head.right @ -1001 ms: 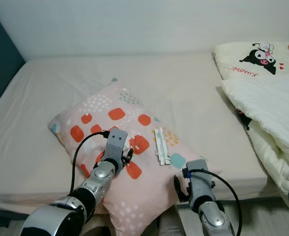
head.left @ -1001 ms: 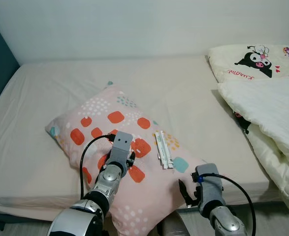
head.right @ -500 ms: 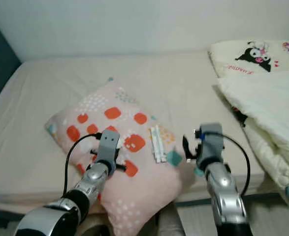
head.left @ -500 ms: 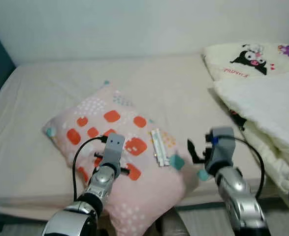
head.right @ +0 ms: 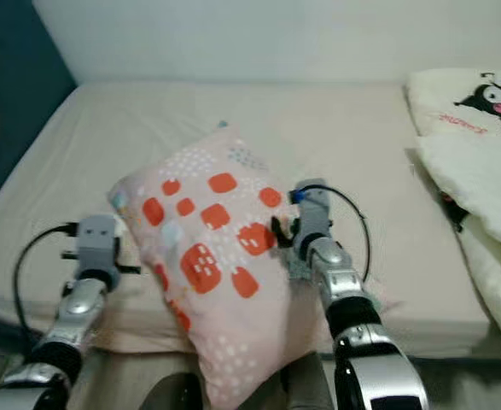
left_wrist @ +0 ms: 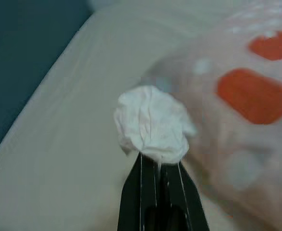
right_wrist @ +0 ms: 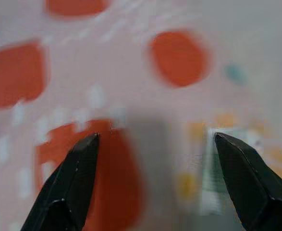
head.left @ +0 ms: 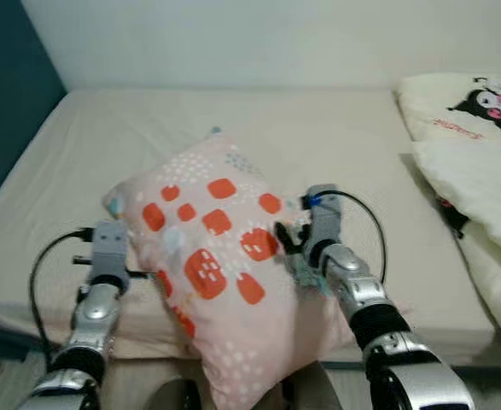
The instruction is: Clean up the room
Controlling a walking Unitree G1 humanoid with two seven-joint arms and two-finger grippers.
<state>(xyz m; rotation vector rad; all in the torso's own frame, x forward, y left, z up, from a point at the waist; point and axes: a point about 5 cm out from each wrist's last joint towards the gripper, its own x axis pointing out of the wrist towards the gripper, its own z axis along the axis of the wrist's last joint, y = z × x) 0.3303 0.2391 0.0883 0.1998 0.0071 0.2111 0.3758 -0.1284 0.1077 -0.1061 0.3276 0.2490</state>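
Observation:
A pink pillow (head.left: 207,256) with orange and white patches lies on the bed (head.left: 335,145), its near end hanging over the front edge. My left gripper (left_wrist: 159,160) is at the pillow's left edge. It is shut on a crumpled white paper tissue right beside the pillow's pink cover. My right gripper (head.left: 286,239) is against the pillow's right side. It is open, with its fingers (right_wrist: 78,168) spread wide and the pillow's printed surface (right_wrist: 145,96) between them.
A cream quilt with a black cartoon print (head.left: 476,145) is heaped on the bed's right side. A dark teal wall (head.left: 11,111) borders the bed on the left. Bare mattress lies behind the pillow up to the white wall.
The view has shifted. My left gripper went from the pillow's top to its left edge. My right gripper rose from the bed's front edge to the pillow's right side.

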